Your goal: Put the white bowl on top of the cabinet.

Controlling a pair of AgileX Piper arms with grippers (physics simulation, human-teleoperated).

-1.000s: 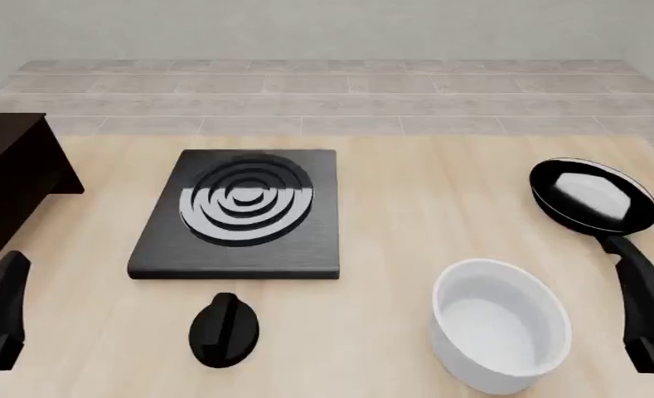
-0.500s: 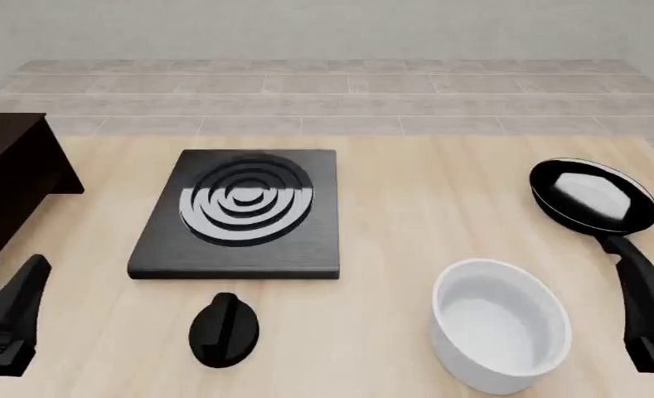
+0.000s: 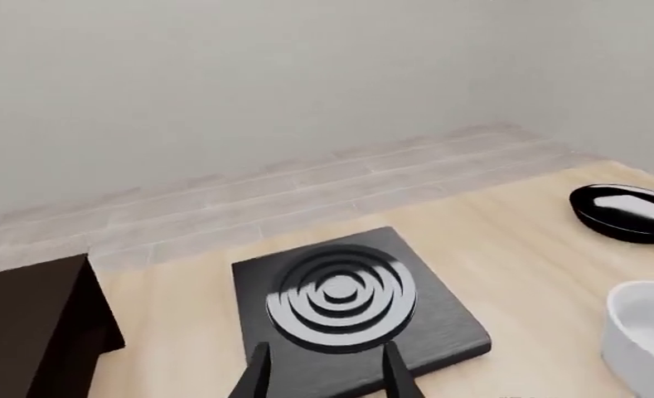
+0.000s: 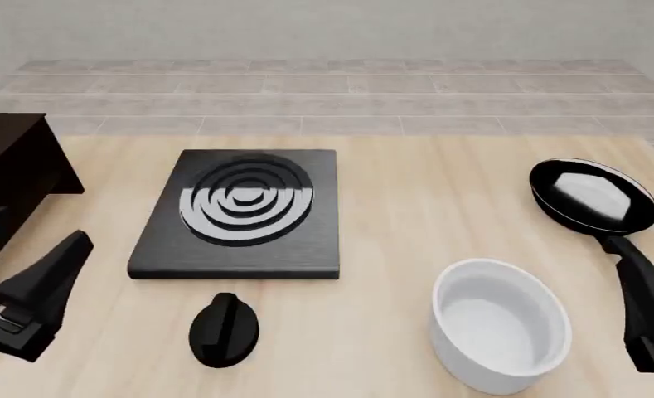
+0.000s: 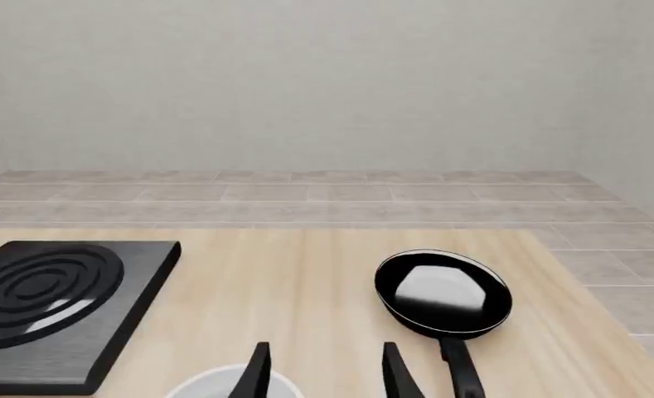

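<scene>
The white bowl [image 4: 501, 336] stands upright on the table at the front right, and its side shows in the left wrist view [image 3: 647, 336]. A sliver of its rim [image 5: 230, 385] shows in the right wrist view. The dark cabinet [image 4: 6, 174] stands at the table's left edge, its flat top also seen as cabinet [image 3: 22, 290]. My left gripper [image 4: 75, 245] hovers low at the front left, beside the cabinet, open and holding nothing [image 3: 329, 369]. My right gripper [image 4: 640, 278] waits just right of the bowl, open and empty [image 5: 324, 369].
A black stove plate [image 4: 238, 211] with silver rings lies at the table's middle left. In front of it sits a small black knob-like piece [image 4: 224, 329]. A black frying pan [image 4: 590, 195] lies at the right, its handle pointing toward my right gripper.
My left gripper has moved right and forward, away from the front-left corner. The right gripper, bowl and other things have not moved.
</scene>
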